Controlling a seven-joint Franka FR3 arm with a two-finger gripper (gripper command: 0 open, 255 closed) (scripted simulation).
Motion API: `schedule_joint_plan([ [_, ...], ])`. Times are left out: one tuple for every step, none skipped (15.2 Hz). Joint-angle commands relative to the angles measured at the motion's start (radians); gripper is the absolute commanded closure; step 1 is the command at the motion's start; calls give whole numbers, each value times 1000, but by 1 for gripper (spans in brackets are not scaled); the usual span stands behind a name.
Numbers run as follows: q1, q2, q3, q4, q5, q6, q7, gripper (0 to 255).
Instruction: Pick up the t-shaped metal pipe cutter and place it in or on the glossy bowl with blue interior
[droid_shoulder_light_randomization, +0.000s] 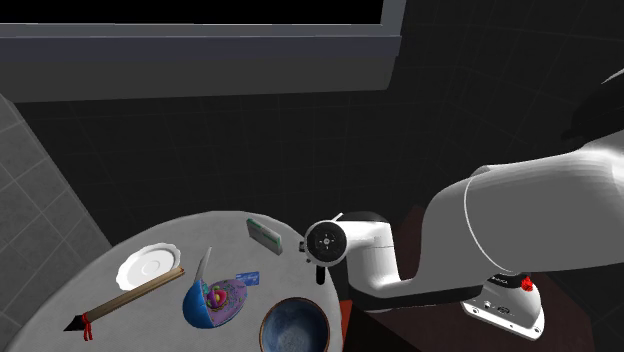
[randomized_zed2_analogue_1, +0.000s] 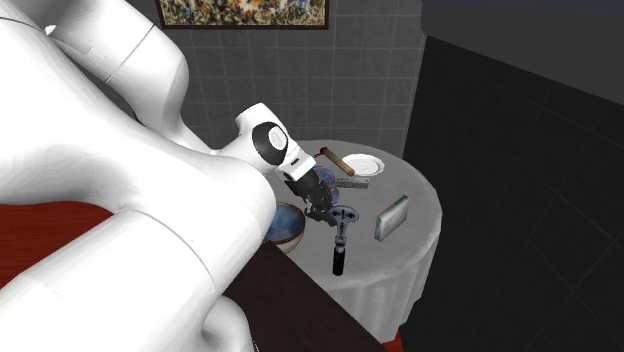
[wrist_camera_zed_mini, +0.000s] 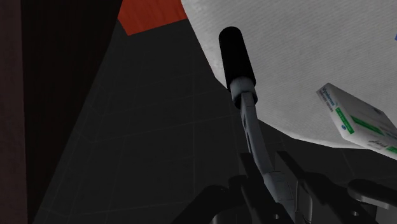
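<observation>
The pipe cutter (randomized_zed2_analogue_1: 340, 238) hangs from the black gripper (randomized_zed2_analogue_1: 333, 212), whose fingers clasp its metal head. Its black-gripped end points away from the hand, over the edge of the round white table (randomized_zed2_analogue_1: 422, 205). The blue-lined bowl (randomized_zed2_analogue_1: 287, 224) sits just beside the gripper. A green-and-white box (randomized_zed2_analogue_1: 393, 216) lies on the cutter's other side, and a white plate (randomized_zed2_analogue_1: 364, 165) sits further back.

In the shoulder view, a round white table (droid_shoulder_light_randomization: 95, 285) bears a plate (droid_shoulder_light_randomization: 148, 266), a brown stick (droid_shoulder_light_randomization: 130, 296) just beside it at 6 o'clock, and a green-and-white box (droid_shoulder_light_randomization: 264, 236) at 3 o'clock.
</observation>
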Motion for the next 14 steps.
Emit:
schedule_joint_plan([
  [0, 0, 0, 0, 0, 0, 0, 255],
  [0, 0, 0, 0, 0, 0, 0, 255],
  [0, 0, 0, 0, 0, 0, 0, 255],
  [0, 0, 1, 0, 0, 0, 0, 255],
  [0, 0, 0, 0, 0, 0, 0, 255],
  [0, 0, 0, 0, 0, 0, 0, 255],
  [17, 7, -20, -4, -5, -10, -3, 255],
  [34, 14, -41, -7, -11, -21, -6, 255],
  [51, 20, -63, -10, -16, -32, -9, 255],
  [69, 26, -84, -13, -21, -42, -12, 255],
  [86, 32, -106, -16, -27, -53, -15, 255],
  [104, 37, -128, -18, -32, -64, -18, 255],
  [122, 42, -150, -20, -37, -76, -22, 255],
  [141, 47, -172, -22, -42, -87, -25, 255],
])
